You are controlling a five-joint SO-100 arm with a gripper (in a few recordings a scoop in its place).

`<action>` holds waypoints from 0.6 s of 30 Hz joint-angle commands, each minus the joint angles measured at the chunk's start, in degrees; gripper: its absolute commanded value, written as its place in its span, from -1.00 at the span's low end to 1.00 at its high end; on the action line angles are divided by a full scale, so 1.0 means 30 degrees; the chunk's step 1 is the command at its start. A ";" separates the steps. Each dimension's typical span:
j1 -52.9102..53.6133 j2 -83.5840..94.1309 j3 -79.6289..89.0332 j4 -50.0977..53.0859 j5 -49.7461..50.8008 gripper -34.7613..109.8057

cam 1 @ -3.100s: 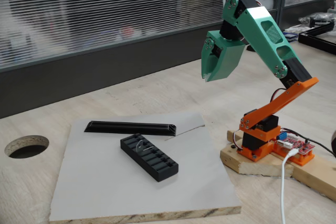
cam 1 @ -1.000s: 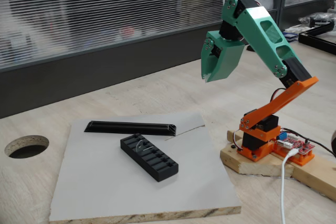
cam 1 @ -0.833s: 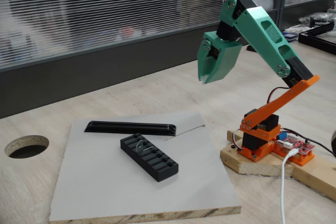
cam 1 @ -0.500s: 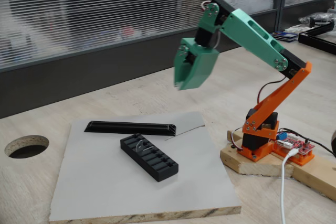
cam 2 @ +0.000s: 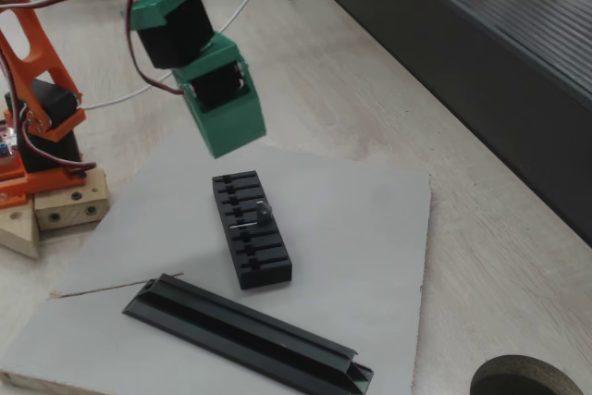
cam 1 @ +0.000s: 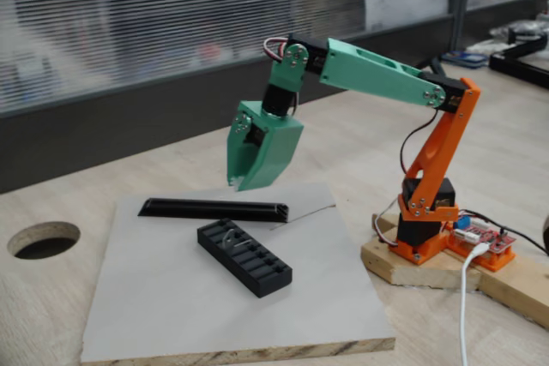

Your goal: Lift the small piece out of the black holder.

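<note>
The hand (cam 1: 238, 184) hangs above the black holder (cam 1: 244, 257); it is closed. The small piece (cam 2: 248, 225) sits in a slot.

Black rectangular slotted plastic holder (cam 1: 244, 258) (cam 2: 251, 228) lying flat; tiny thin pale-grey plate (cam 1: 228, 236) (cam 2: 250, 225) seated crosswise in a middle slot.

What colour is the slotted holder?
Black, clearest in a fixed view: holder.
</note>
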 commanded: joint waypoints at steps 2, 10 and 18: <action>-0.0557 -0.0732 -0.0205 -0.0117 0.2109 -0.39; -0.0586 -0.1787 -0.0205 -0.0146 0.2168 -0.39; -0.0615 -0.2021 -0.0205 -0.0146 0.2168 -0.39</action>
